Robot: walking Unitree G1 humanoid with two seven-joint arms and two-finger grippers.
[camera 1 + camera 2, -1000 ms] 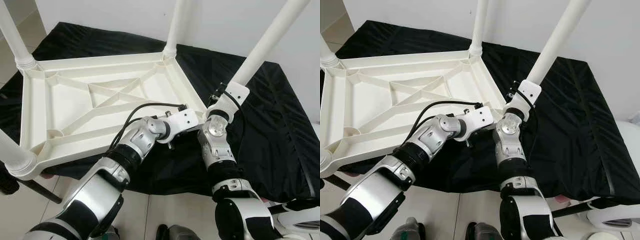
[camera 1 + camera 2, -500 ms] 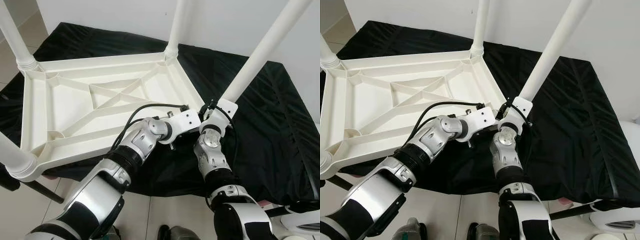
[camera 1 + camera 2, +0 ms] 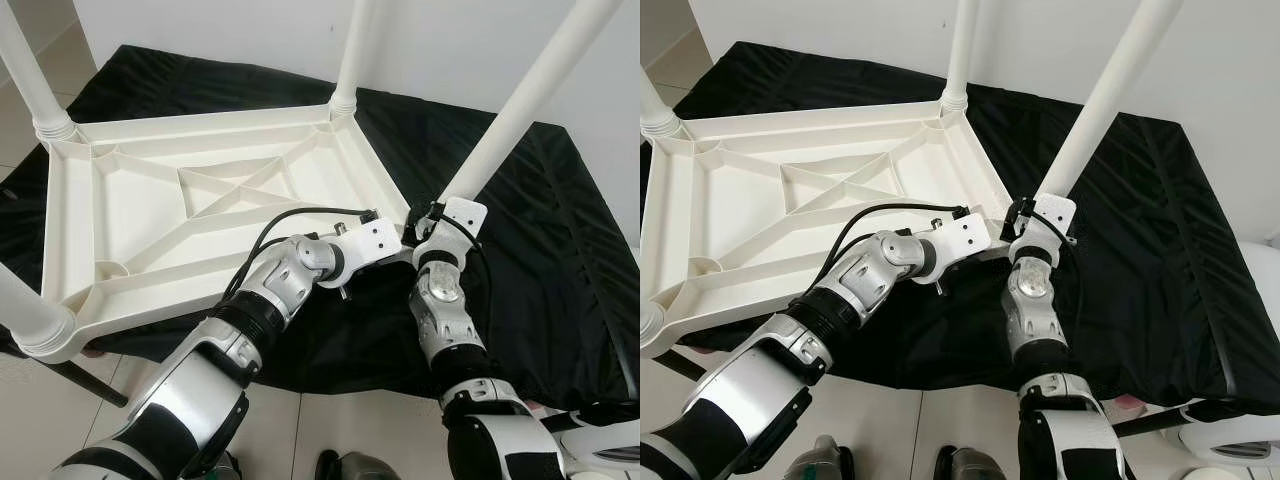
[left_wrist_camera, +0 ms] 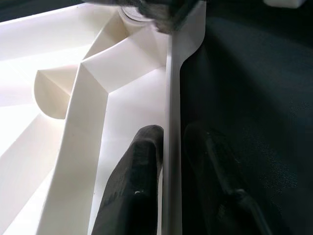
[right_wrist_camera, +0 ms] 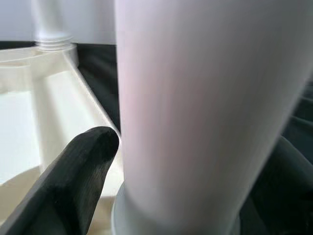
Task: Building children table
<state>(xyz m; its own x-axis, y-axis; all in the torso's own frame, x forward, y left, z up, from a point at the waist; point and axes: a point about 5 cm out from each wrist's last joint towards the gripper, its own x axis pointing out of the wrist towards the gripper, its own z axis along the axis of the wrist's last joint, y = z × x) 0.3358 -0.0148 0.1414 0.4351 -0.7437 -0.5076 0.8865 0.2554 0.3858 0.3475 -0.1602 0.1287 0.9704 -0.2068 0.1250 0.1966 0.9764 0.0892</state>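
On the black cloth (image 3: 560, 240), the ribbed white plastic tabletop (image 3: 140, 215) rim is being pinched by the left gripper (image 4: 168, 147); the smooth round leg (image 5: 205, 107) is between the open fingers of the right gripper (image 5: 195, 161).

The upturned table (image 3: 200, 215) lies on a cloth (image 3: 520, 260), legs up. Its near-right leg (image 3: 520, 110) rises at 2 o'clock; the far leg (image 3: 350, 60) stands at 12.

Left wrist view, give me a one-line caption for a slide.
Left end effector straddling the upturned white table's rim, one black finger inside the frame, the other over the black cloth.
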